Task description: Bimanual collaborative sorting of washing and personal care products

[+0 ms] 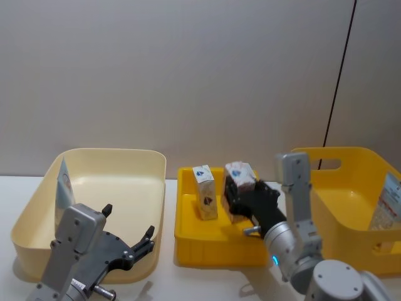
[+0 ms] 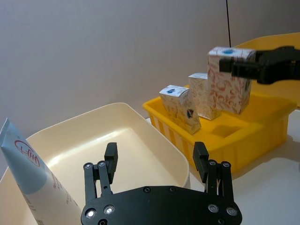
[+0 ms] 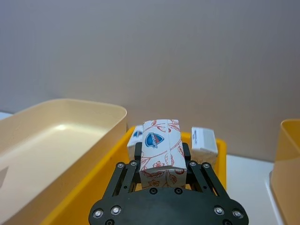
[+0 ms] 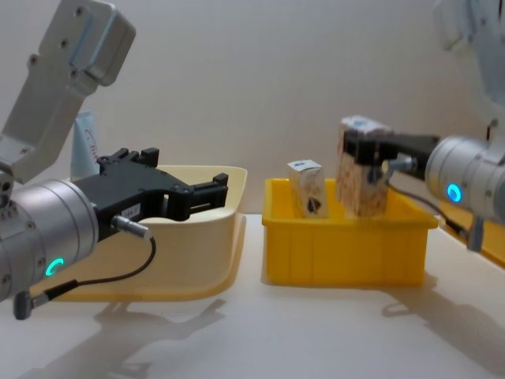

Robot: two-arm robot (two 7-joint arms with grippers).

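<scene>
My right gripper (image 1: 239, 195) is shut on a small white carton (image 1: 240, 173) with red print and a blue badge, holding it slightly tilted over the yellow tray (image 1: 188, 235). The right wrist view has that carton (image 3: 161, 140) clamped between the fingers. Two more cartons (image 2: 180, 108) (image 2: 202, 96) stand in the tray. A pale blue-white tube (image 2: 30, 176) leans against the left wall of the cream tub (image 1: 153, 164). My left gripper (image 2: 155, 159) hangs open and empty over the tub's near right part. Another tube (image 1: 388, 204) leans in the yellow tub (image 1: 332, 157) at the right.
The three containers stand side by side on a white table (image 4: 316, 339), with narrow gaps between them. A plain grey wall closes off the back. Free tabletop lies in front of the containers.
</scene>
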